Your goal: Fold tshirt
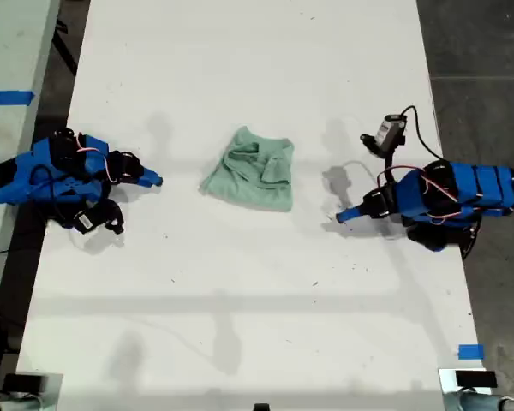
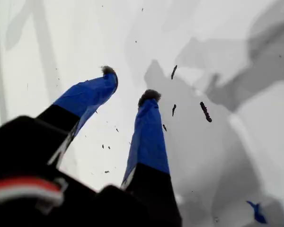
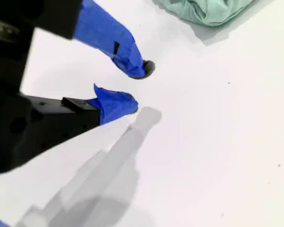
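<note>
The tshirt (image 1: 250, 169) is lying crumpled in the middle of the white table (image 1: 257, 291) (bunched, not flat). My second gripper (image 3: 138, 87) is hovering near it with jaws slightly parted, holding nothing. My first gripper (image 2: 130, 85) is pointing at bare tabletop, jaws apart and empty, well apart from the cloth

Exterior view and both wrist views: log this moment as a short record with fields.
garment: tshirt, crumpled in a bunch mid-table, not flat
surface: white table
my first gripper: open, empty, over bare table
my second gripper: open, empty, tshirt just ahead of its tips
contact: neither gripper touches the cloth
arms: one at each side of the exterior view, tips pointing towards the tshirt
</note>
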